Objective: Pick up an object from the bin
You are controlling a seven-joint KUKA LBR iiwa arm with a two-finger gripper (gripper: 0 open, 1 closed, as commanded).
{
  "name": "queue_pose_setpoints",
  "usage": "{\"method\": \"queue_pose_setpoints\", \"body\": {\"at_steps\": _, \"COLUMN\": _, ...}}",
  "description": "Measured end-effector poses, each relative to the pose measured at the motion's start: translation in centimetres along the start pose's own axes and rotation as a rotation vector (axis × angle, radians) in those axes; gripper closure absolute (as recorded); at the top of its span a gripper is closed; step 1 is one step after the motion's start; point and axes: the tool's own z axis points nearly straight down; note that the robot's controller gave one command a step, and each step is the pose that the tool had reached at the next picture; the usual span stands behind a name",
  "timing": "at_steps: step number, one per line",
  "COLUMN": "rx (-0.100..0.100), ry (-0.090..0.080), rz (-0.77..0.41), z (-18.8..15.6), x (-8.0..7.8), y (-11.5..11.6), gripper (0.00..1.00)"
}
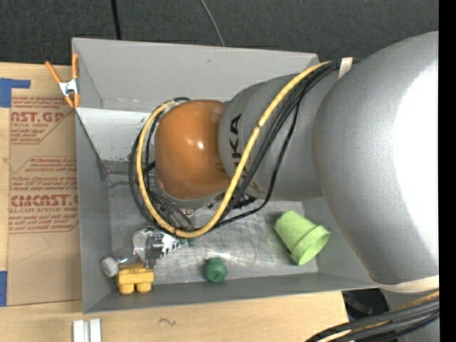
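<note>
My gripper (152, 246) is low in the bin's front left part, its metal body showing below the arm's wrist. Just in front of it lies a small yellow block-shaped toy (135, 280). A little grey knob (109, 266) sits at that toy's left end. A small dark green round thing (214, 270) lies to the right of the gripper, near the front wall. I see nothing held in the gripper.
A light green cup (302, 236) lies on its side at the bin's front right. The arm, with its orange cover and cables, hides most of the bin's middle and back. The front and left walls stand close to the gripper.
</note>
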Motion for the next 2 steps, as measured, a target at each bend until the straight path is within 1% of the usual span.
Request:
{"method": "queue_pose_setpoints", "body": {"at_steps": 1, "rx": -0.002, "ry": -0.007, "rz": 0.002, "z": -0.4, "x": -0.2, "y": -0.1, "gripper": 0.0}}
{"method": "queue_pose_setpoints", "body": {"at_steps": 2, "rx": -0.005, "ry": -0.013, "rz": 0.071, "z": 2.6, "x": -4.3, "y": 1.0, "gripper": 0.0}}
